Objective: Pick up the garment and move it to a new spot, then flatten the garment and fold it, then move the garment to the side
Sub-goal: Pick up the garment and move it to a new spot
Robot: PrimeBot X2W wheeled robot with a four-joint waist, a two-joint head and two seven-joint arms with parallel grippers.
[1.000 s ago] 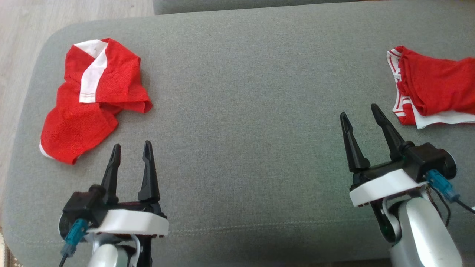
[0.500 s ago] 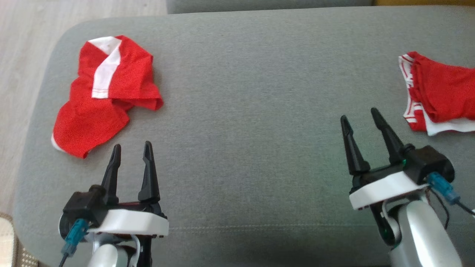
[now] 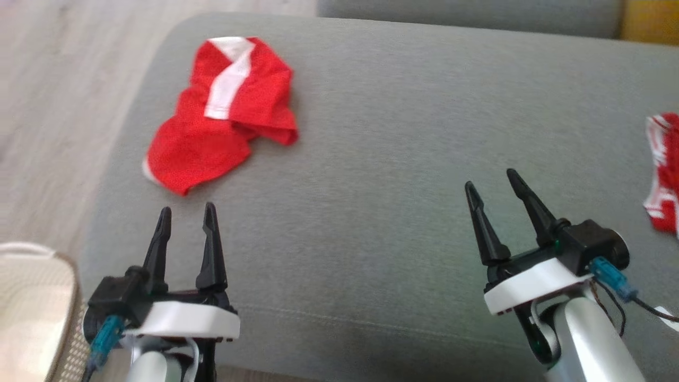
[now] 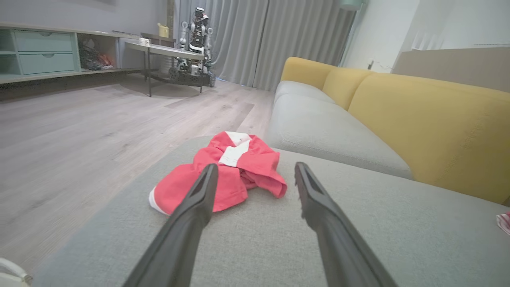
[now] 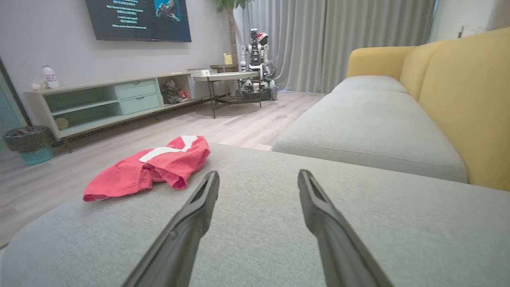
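We find bare grey cushion between the left gripper and the right gripper, and ahead of the right one. The crumpled red garment lies ahead of the left gripper, apart from its fingertips. A striped red garment lies well right of the right gripper.

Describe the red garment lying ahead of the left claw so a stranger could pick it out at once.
On the wide grey cushion, look to the rounded corner by the wooden floor, ahead of the left claw. There lies a crumpled red garment. It bears one broad white band, whereas the other red garment at the opposite edge has thin white stripes.
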